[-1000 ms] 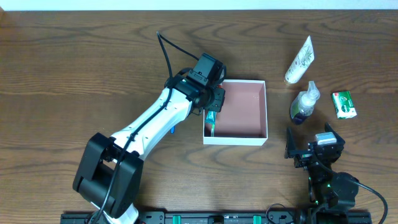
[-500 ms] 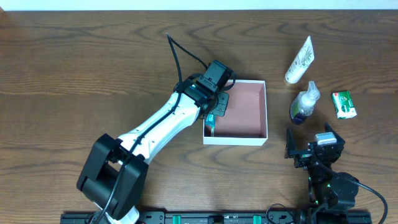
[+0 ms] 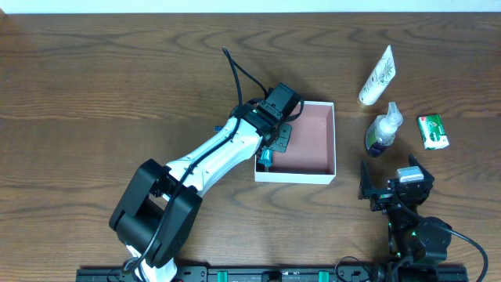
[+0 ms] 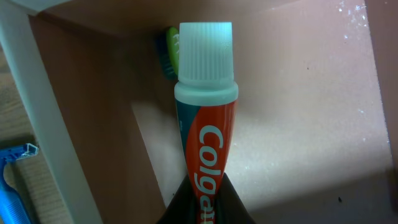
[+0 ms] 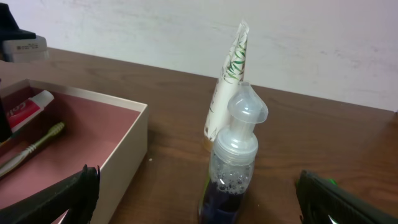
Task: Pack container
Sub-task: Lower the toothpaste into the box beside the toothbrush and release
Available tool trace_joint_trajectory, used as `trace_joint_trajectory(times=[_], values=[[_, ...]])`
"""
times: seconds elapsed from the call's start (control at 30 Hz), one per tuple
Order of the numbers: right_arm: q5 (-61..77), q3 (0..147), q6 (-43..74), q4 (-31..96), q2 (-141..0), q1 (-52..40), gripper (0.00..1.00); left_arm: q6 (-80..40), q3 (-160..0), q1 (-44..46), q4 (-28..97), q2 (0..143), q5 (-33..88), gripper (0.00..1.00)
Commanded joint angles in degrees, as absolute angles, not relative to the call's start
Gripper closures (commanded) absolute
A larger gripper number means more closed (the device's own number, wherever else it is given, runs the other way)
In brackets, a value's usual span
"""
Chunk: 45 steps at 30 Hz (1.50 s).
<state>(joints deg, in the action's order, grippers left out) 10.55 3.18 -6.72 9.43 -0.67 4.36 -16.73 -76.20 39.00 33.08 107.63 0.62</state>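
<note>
The container (image 3: 296,175) sits a little right of the middle of the wooden tabletop (image 3: 94,94), a shallow white-walled box with a dusty pink floor. The left arm reaches across from the near left side, and its claw (image 3: 275,138) is down inside the box by the left wall. From the wrist camera you can see its dark fingers pinching the lower body of a red and white toothpaste tube (image 4: 204,124), with the ribbed white cap pointing into a corner. A green toothbrush (image 4: 169,50) has its head tucked in that corner, right behind the cap. I can't tell whether the tube is resting on the floor of the box or held just off it. Outside the left wall, a blue plastic item (image 4: 15,183) lies on the wood. To the right of the box stands a clear pump bottle (image 3: 383,129) with dark blue liquid in the bottom. A white tube with a leafy print (image 3: 378,74) lies just beyond it, and a small green packet (image 3: 433,131) is off to the bottle's right. The right claw (image 3: 390,186) hangs near the front edge, facing the bottle, its fingers (image 5: 62,193) spread wide with nothing between them.
</note>
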Motion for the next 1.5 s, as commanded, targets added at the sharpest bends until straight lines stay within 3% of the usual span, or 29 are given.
trace_joint_trajectory(times=[0.0, 0.3, 0.9, 1.27, 1.37, 1.47], values=[[10.55, 2.90, -7.38, 9.47, -0.30, 3.68, 0.01, -17.32, -76.86, 38.92, 32.67, 108.05, -1.19, 0.93], [10.55, 2.90, -7.38, 9.47, -0.30, 3.68, 0.01, -19.22, -76.86, 38.92, 32.25, 109.34, -3.55, 0.83], [10.55, 2.90, -7.38, 9.47, -0.30, 3.68, 0.01, -19.64, -77.34, 38.94, 31.42, 110.69, -3.46, 0.83], [10.55, 2.90, -7.38, 9.47, -0.30, 3.68, 0.01, -19.59, -86.91, 38.94, 39.20, 107.15, 0.84, 0.83], [10.55, 2.90, -7.40, 9.47, -0.30, 3.68, 0.01, -18.76, -89.54, 38.54, 43.46, 104.20, 0.78, 0.73], [10.55, 2.90, -7.38, 9.47, -0.30, 3.68, 0.01, -18.76, -89.97, 37.34, 47.11, 100.79, 0.78, 0.72]])
